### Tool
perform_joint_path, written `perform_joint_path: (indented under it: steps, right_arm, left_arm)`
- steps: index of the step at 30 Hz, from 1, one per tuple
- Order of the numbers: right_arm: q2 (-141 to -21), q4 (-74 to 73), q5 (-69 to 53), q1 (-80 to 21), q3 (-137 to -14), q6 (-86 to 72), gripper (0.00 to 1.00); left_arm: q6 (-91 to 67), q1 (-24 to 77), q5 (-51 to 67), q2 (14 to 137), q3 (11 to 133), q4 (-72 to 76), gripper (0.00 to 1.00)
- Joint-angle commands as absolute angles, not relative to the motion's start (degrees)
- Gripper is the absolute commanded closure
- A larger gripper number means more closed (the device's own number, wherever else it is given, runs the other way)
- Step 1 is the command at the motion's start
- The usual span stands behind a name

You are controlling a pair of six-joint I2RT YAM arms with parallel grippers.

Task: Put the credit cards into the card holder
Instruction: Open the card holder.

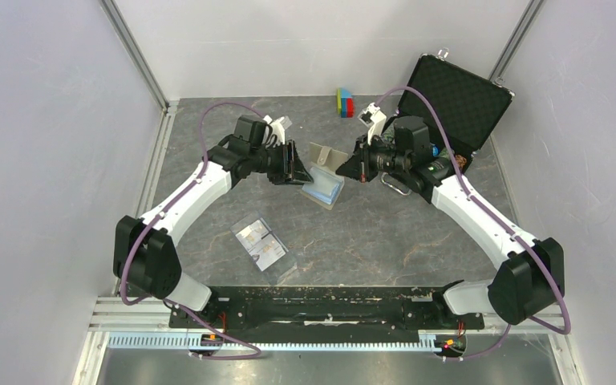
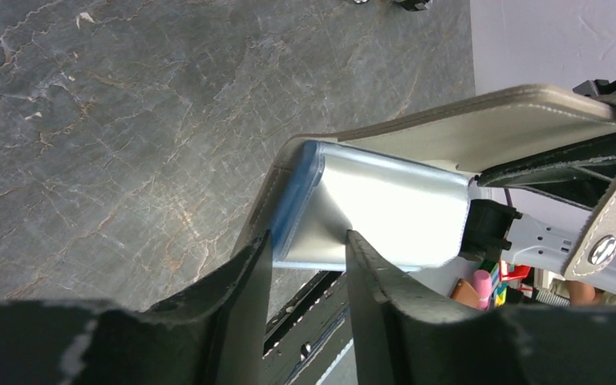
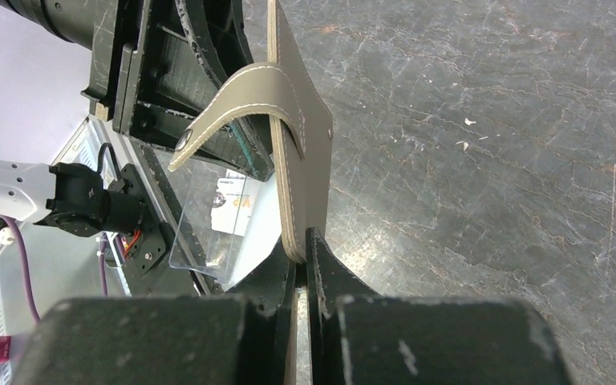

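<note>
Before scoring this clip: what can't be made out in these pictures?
1. Whether the wallet already holds a card: left wrist view shows only the outside of its blue lining; top view too small.
2. Print and count of the cards in the clear case: too small from above, partly behind the wallet in the right wrist view.
3. Contents of the black case: covered by the right arm in the top view.

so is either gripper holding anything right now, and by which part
Only the right one holds the card holder: the left gripper's fingers are apart at its light blue inner pocket section, the right gripper pinches the edge of its taupe outer flap.
</note>
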State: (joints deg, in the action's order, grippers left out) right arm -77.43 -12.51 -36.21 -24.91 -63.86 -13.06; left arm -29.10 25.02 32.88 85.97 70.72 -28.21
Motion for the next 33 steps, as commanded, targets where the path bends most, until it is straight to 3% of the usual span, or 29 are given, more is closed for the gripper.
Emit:
perform_joint_path:
  steps: [1, 6, 24, 33]
  right_arm:
    - [-75.6, -9.4, -37.3, -24.9, -63.6, -13.3, 1.00]
    - [-75.4, -9.4, -36.9, -25.0, -62.9, -13.0, 1.00]
    - [-75.5, -9.3, -37.3, -24.9, -61.4, -12.5, 1.00]
    - [-75.5, -8.8, -38.8, -24.9, -61.3, -12.9, 1.00]
  left_arm:
    - [-26.7, 26.0, 35.5, 85.4, 73.2, -25.5, 0.59]
    - [-28.7, 26.0, 36.0, 83.7, 73.5, -23.4, 0.62]
    - [-25.2, 26.1, 32.4, 82.6, 77.5, -28.2, 0.55]
    - [-31.2, 25.9, 38.0, 82.6, 74.4, -18.2, 0.43]
